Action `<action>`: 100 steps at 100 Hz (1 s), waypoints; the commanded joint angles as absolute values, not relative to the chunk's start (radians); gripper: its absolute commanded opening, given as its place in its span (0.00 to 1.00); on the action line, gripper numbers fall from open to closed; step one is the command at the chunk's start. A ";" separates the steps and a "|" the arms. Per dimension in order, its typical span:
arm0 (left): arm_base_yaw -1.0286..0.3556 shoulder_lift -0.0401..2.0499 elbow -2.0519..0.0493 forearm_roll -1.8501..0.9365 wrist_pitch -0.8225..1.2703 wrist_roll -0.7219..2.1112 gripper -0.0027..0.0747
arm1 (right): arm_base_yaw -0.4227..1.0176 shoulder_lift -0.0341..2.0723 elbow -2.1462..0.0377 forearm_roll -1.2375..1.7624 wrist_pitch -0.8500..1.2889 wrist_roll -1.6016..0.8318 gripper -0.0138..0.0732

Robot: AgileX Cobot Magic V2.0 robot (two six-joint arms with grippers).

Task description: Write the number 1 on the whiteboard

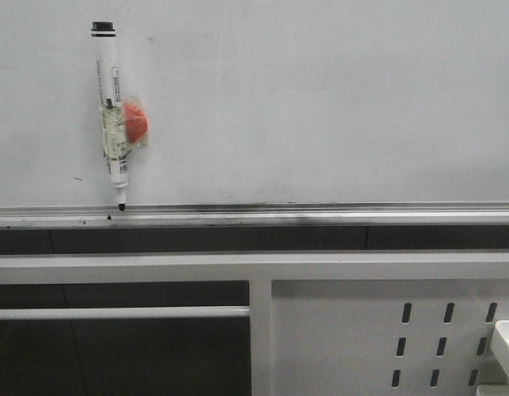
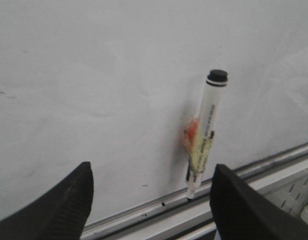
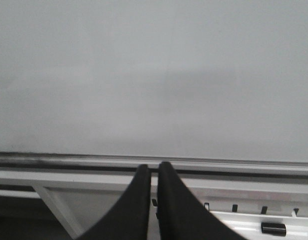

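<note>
The whiteboard [image 1: 320,99] fills the upper front view, with a silver rail [image 1: 279,216] along its lower edge. A white marker [image 1: 112,115] with a black cap end and an orange blob [image 1: 135,124] taped to it stands tip-down against the board at the left. No number 1 stroke shows on the board. In the left wrist view my left gripper [image 2: 151,200] is open and empty, back from the board, with the marker [image 2: 204,131] just inside its finger [image 2: 243,210]. My right gripper [image 3: 154,172] is shut and empty, facing bare board [image 3: 154,75]. Neither gripper shows in the front view.
Below the rail runs a white metal frame [image 1: 254,268] with a perforated white panel [image 1: 435,338] at the lower right. Small dark specks [image 1: 78,178] mark the board and rail near the marker. A small black object [image 3: 273,228] lies on a white ledge below the right gripper.
</note>
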State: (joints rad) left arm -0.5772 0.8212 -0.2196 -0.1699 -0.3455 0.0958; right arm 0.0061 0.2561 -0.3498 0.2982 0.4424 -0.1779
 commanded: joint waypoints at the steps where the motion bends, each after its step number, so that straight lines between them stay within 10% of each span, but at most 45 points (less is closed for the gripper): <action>1: -0.625 0.897 -0.226 -0.193 -0.523 0.085 0.62 | 0.008 0.277 -0.375 0.321 0.330 -0.188 0.16; 49: -0.784 1.437 -0.145 -0.236 -1.355 0.017 0.60 | 0.008 0.277 -0.375 0.350 0.328 -0.188 0.16; 100: -0.786 1.632 -0.345 -0.308 -1.362 -0.062 0.57 | 0.008 0.277 -0.373 0.358 0.364 -0.188 0.16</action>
State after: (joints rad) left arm -0.7839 1.6414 -0.3002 -0.2698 -1.1295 -0.0511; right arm 0.0061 0.2561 -0.3490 0.3489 0.4261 -0.1800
